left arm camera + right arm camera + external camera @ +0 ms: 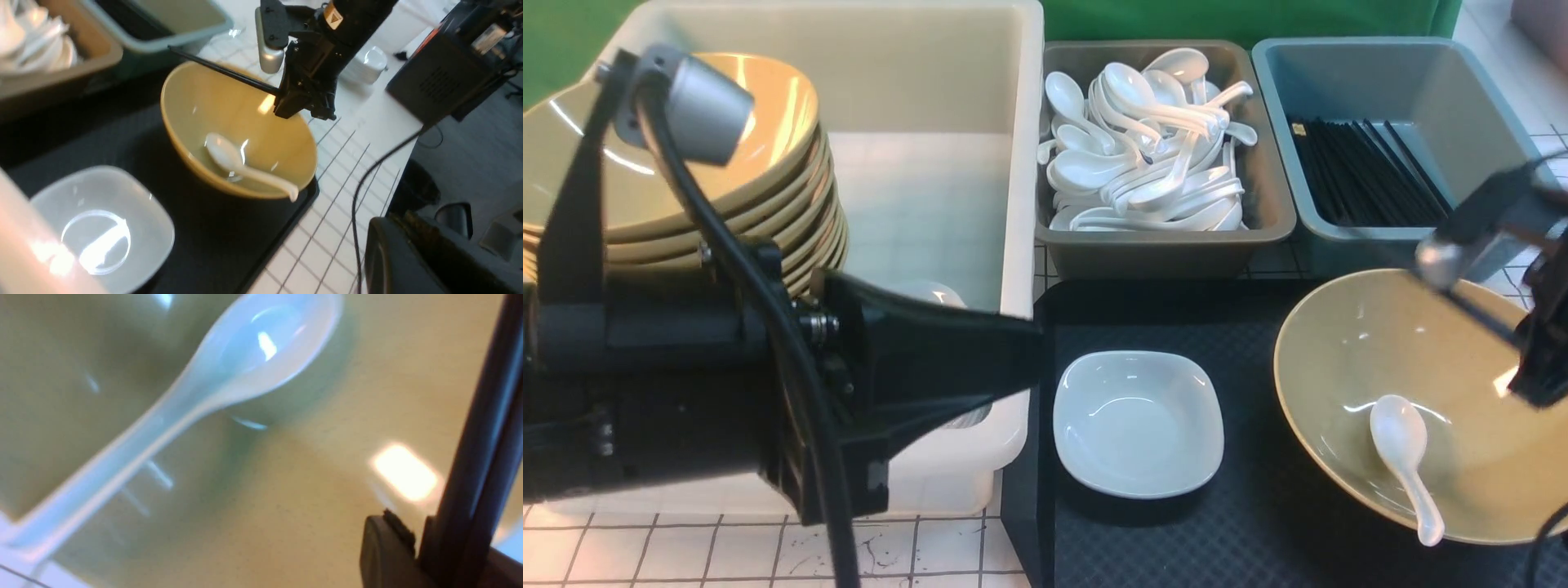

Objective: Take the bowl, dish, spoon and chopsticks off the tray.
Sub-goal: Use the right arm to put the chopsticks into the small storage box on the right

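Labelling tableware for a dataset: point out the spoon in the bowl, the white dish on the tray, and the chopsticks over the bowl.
spoon (1398, 429), front view, on its scoop.
white dish (1138, 423), front view, centre of its well.
chopsticks (224, 70), left wrist view, mid-shaft.

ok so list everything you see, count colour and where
tray: one, black, on the table
bowl: one, olive-yellow, right side of the tray
spoon: one, white, in the bowl
dish: one, white, left side of the tray
chopsticks: count unclear, black, held over the bowl
stacked bowls: several, olive-yellow, in the white tub
loose spoons: many, white, in the grey bin
spare chopsticks: many, black, in the blue bin
left end effector: one, black, by the tub, state unclear
right end effector: one, black, shut on the chopsticks
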